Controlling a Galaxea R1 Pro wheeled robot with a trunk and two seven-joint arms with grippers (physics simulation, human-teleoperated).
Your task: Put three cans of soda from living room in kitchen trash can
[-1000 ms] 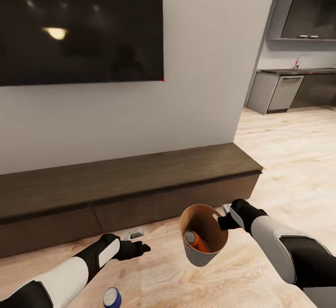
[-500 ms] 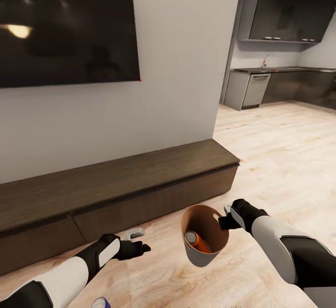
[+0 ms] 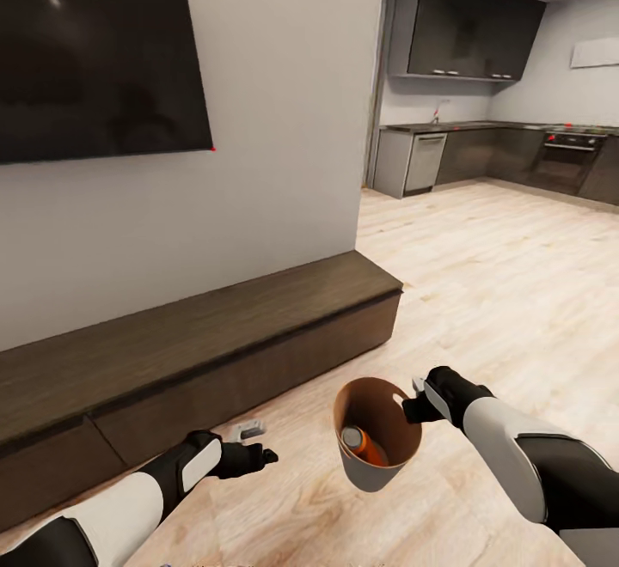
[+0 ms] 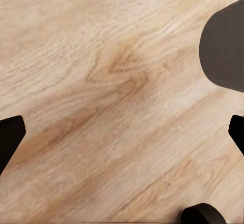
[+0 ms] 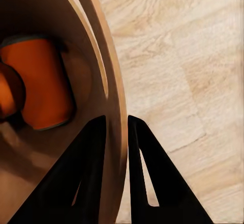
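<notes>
The tash can [image 3: 376, 464], grey outside and tan inside, hangs just above the wood floor, and my right gripper [image 3: 412, 404] is shut on its rim. In the right wrist view the two black fingers [image 5: 91, 152] pinch the bin's wall [image 5: 109, 66] between them. Two orange cans of soda [image 5: 46, 81] lie at the bottom of the bin, and one orange can [image 3: 365, 445] shows in the head view. My left gripper [image 3: 256, 448] hovers low over the floor to the bin's left, open with nothing between its fingertips [image 4: 10, 137].
A long low dark-wood cabinet [image 3: 198, 335] runs under the black wall TV [image 3: 94, 51] on my left. Past the wall's corner, light wood floor [image 3: 499, 258] leads to the kitchen's dark cabinets [image 3: 464, 26], counter [image 3: 438, 129] and oven [image 3: 567, 155].
The head view has swung right, bringing more of the kitchen into sight. The blue can at the bottom edge has slipped out of the picture. Both arms and the bin keep their pose.
</notes>
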